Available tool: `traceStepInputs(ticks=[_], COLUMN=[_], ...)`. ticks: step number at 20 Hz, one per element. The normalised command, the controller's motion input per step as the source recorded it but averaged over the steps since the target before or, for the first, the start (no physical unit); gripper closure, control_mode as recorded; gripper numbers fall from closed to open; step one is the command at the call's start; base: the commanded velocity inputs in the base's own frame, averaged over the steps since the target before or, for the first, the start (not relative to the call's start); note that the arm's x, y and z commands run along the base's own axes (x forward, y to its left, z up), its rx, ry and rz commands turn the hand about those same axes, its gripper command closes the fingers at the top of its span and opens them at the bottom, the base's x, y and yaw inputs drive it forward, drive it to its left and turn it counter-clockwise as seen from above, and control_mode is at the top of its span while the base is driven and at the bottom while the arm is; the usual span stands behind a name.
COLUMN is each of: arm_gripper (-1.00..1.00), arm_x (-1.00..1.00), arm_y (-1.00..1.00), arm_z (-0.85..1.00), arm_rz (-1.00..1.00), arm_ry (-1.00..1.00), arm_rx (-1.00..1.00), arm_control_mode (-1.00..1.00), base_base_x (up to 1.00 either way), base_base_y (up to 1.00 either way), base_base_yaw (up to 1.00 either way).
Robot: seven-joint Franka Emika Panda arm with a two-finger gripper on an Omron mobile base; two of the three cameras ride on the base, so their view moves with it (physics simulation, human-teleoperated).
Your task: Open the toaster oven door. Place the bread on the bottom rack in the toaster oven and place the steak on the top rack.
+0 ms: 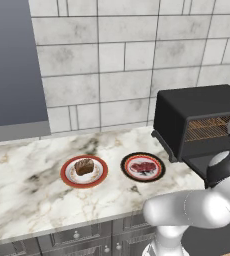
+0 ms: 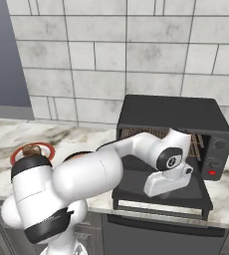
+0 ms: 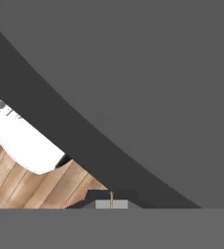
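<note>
The matte-black toaster oven (image 1: 197, 111) (image 2: 173, 113) stands at the counter's right end. Its door (image 1: 207, 161) (image 2: 161, 194) lies folded down flat, and wire racks (image 1: 207, 129) show in the opening. My gripper (image 2: 154, 193) (image 3: 111, 200) hangs over the lowered door, pointing down at it, fingers shut with nothing between them. In the hand view the door's dark surface (image 3: 148, 97) is very close. The brown bread (image 1: 84, 166) (image 2: 32, 149) sits on a red-rimmed plate (image 1: 67, 176). The red steak (image 1: 143, 166) lies on a dark-rimmed plate (image 1: 159, 175) just left of the oven.
A marble counter (image 1: 27, 190) runs left of the plates, with a tiled wall (image 1: 112, 60) behind. Dark cabinet drawers (image 1: 82, 237) sit under the counter edge. Wooden floor (image 3: 31, 189) shows past the door's edge in the hand view.
</note>
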Motion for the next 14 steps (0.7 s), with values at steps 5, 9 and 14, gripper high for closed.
traceStepInputs(ticks=[5, 9, 14], arm_gripper=[1.00, 1.00, 1.00], arm_x=[-0.01, 0.00, 0.03], arm_y=[0.09, 0.19, 0.25], arm_z=[0.45, 0.35, 0.31], arm_rz=[-0.16, -0.19, -0.27], arm_ry=[-0.16, -0.25, -0.26], arm_rx=[0.16, 0.13, 0.02], arm_control_mode=[-1.00, -1.00, -1.00], base_base_x=[0.00, 0.00, 0.00], base_base_y=[0.00, 0.00, 0.00], base_base_yaw=[0.00, 0.00, 0.00])
